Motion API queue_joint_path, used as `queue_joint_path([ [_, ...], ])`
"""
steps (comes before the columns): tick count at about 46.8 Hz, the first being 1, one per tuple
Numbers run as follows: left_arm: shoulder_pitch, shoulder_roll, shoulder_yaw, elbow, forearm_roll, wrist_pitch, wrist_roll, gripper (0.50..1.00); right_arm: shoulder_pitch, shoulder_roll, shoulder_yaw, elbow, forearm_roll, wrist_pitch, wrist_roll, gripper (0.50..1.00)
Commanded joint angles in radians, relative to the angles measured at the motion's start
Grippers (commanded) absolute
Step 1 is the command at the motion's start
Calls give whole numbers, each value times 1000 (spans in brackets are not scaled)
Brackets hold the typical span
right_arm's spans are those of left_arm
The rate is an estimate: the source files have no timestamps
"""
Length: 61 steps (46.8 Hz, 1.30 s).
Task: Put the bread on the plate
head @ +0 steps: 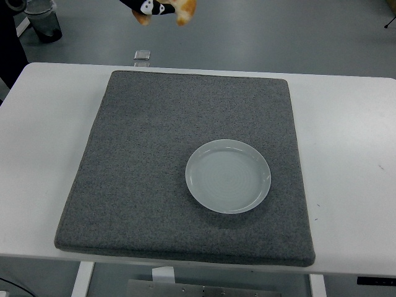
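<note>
White worktop [346, 124] on a grey-blue floor, covered across its middle by a square dark grey felt mat [154, 173]. A round, pale grey-green ceramic plate [228, 176] lies flat on the mat, close to the worktop's centre, with nothing on it. At the top of the view, beyond the worktop's far edge, the left hand [148, 7] is raised, its black fingers closed around the golden-brown bread [184, 8]; both are cut off by the frame. A small clear square object [142, 55] rests at the far edge. A dark container [42, 18] stands on the floor beyond the far-left corner.
</note>
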Motion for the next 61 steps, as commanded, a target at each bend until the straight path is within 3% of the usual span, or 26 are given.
queue_joint_path([
  [1, 7, -40, 1, -1, 0, 34, 1, 500, -2, 0, 0, 0, -2, 0, 0, 930],
  [14, 60, -148, 12, -49, 4, 123, 3, 500, -2, 0, 0, 0, -2, -2, 0, 932],
  [26, 211, -222, 4, -63, 161, 192, 3, 500, -2, 0, 2, -2, 0, -3, 0, 930],
  [37, 320, -279, 2, -61, 252, 227, 3, 500, -2, 0, 0, -5, 0, -6, 0, 930],
  [61, 466, -353, 4, -43, 424, 272, 3, 500, -2, 0, 2, -6, 0, -6, 0, 930],
])
